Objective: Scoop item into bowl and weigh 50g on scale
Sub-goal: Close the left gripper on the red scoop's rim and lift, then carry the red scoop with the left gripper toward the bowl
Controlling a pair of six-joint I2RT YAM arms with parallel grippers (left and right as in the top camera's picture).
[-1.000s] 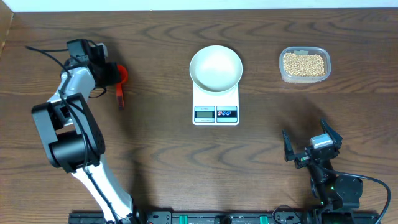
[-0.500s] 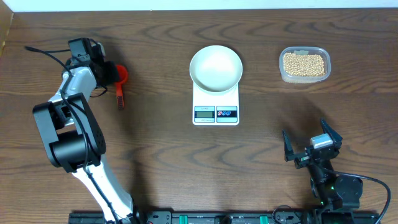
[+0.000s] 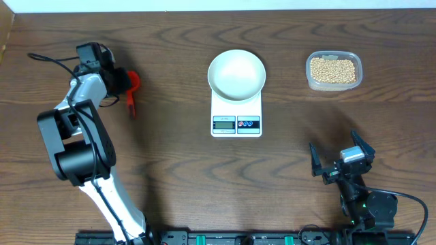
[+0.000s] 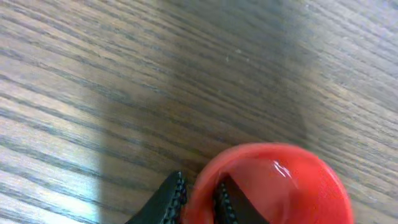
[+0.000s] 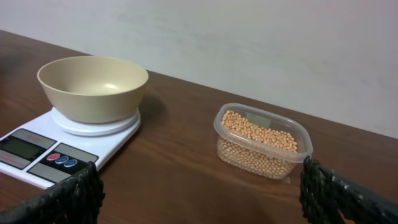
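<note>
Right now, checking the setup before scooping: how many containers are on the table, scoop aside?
2. The white bowl sits on the scale at the centre; the clear tub of beans stands to its right. None looks hidden.

Tabletop (image 3: 170, 156): dark brown wood grain, lines running 9 to 3 o'clock in the overhead view, filling nearly the whole frame. A pale strip (image 3: 204, 5) runs along the 12 o'clock edge, past the far side of the tabletop. Right wrist view: plain off-white matte wall (image 5: 261, 37) directly behind the tabletop. Light is even and diffuse, with soft-edged shadows on the wood. Left wrist view: a broad darker shadow band (image 4: 205, 93) crosses the grain, with brighter wood toward 9 o'clock.
</note>
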